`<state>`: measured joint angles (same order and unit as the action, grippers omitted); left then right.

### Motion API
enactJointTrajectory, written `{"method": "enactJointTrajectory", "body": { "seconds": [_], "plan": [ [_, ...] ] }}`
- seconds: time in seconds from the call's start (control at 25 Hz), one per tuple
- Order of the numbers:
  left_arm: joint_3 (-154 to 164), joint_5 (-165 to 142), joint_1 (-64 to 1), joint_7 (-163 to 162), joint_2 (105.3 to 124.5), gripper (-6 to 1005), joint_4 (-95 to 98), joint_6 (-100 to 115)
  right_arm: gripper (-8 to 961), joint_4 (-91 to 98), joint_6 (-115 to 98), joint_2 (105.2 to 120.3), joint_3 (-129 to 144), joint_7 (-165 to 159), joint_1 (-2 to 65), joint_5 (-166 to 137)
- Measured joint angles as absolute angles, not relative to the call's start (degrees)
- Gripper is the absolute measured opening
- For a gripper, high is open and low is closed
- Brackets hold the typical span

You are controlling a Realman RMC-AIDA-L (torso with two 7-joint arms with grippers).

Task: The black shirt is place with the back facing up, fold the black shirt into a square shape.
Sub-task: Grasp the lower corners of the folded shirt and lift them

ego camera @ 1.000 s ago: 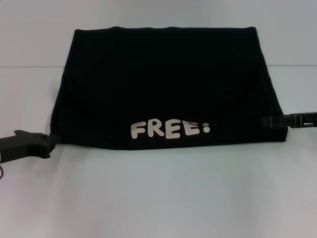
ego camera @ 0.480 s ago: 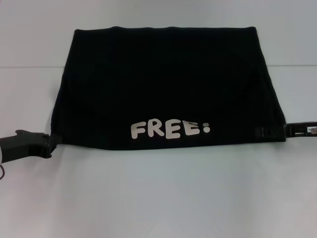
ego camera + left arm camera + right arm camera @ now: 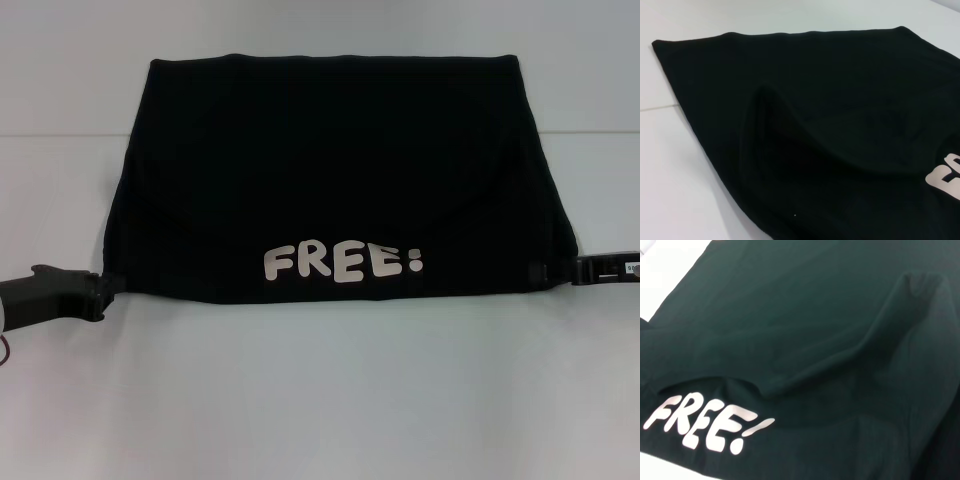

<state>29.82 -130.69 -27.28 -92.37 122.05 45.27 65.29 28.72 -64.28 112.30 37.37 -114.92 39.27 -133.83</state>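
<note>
The black shirt (image 3: 330, 170) lies folded flat on the white table, with white letters FREE (image 3: 340, 262) near its front edge. My left gripper (image 3: 103, 285) is at the shirt's front left corner, shut on the cloth. In the left wrist view the black shirt (image 3: 830, 100) rises in a ridge toward that hold. My right gripper (image 3: 548, 270) reaches over the front right corner. The right wrist view shows the black shirt (image 3: 790, 330) with a raised fold and the letters FREE (image 3: 705, 427).
The white table (image 3: 320, 400) stretches in front of the shirt and on both sides. A faint seam in the tabletop (image 3: 60, 135) runs across behind the shirt's middle.
My right gripper has moved down at the shirt's front right corner. The left gripper and the shirt have stayed in place.
</note>
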Motion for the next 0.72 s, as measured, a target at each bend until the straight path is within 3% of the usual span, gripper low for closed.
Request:
{"method": "enactJointTrajectory", "body": {
  "seconds": [0.36,0.56,0.72],
  "plan": [
    [29.7,-130.7,-27.0,-92.6,122.17,-2,45.2,65.8,322,30.3,-67.8,112.21,35.9,-112.6,37.2,-133.5],
    [28.9,-130.7,-26.4,-93.0,122.17,-1,46.6,72.1,80,30.5,-72.2,112.2,31.2,-107.8,35.3,-133.4],
    [24.6,-130.6,-25.1,-94.1,121.96,-1,49.4,79.9,26,32.2,-78.1,111.81,27.2,-104.5,31.9,-133.4]
  ]
}}
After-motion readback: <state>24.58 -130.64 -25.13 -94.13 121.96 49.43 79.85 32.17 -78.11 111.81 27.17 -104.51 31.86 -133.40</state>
